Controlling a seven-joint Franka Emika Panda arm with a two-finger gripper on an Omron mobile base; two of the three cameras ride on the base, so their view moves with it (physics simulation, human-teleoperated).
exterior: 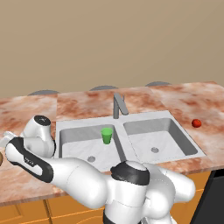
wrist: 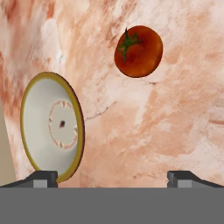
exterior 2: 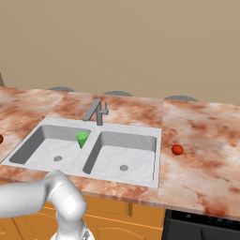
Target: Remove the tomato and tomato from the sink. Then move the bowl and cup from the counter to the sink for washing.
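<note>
In the hand view my gripper [wrist: 112, 177] hangs open over the marbled counter [wrist: 166, 131], with nothing between its fingers. The bowl [wrist: 52, 127], tan-rimmed and pale inside, lies by the left fingertip [wrist: 41, 176], its rim just overlapping it. A dark orange-red tomato [wrist: 138, 51] with a green stem rests on the counter beyond the bowl. The green cup [exterior: 106, 135] [exterior 2: 82, 138] stands upright in the left basin of the sink [exterior: 131, 127] [exterior 2: 126, 136]. A brighter red tomato [exterior: 196, 123] [exterior 2: 177, 149] sits on the counter right of the sink.
The grey faucet [exterior: 118, 105] [exterior 2: 96, 111] rises behind the divider between the basins. My arm [exterior: 65, 173] stretches low across the counter left of the sink, past the left edge of the left base view. Orange cabinets run below the front edge.
</note>
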